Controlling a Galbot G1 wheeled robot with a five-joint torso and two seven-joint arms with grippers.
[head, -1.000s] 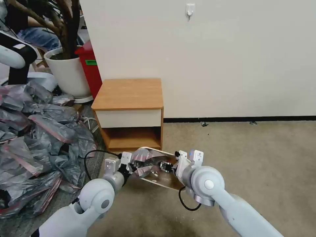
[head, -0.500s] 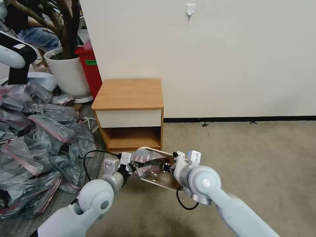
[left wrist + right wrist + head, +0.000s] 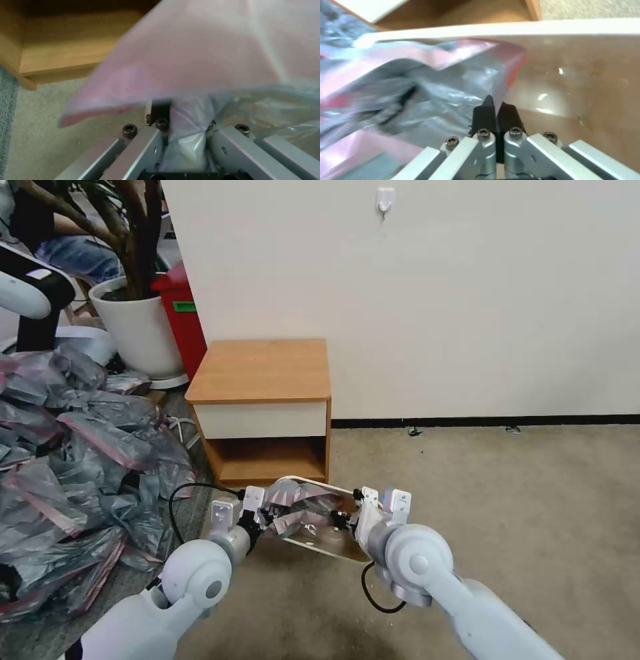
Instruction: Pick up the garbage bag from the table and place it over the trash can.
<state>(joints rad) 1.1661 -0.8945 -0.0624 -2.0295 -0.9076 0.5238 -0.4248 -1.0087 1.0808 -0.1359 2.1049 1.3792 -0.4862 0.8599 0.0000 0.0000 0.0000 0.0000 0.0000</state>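
While both claws pinch it, the garbage bag (image 3: pixel 300 507) sags crumpled over the trash can (image 3: pixel 320 548).

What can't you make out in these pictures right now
- Left claw fingertips: left wrist view, covered by the garbage bag.
- Trash can inside and near rim: head view, behind both arms and the bag.
- Right claw: its pads meet, but whether film lies between them is unclear.

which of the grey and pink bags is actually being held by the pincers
The single thin grey plastic bag with a pink rim, stretched between the left pincer and right pincer over the cream plastic bin, not those heaped on the floor.
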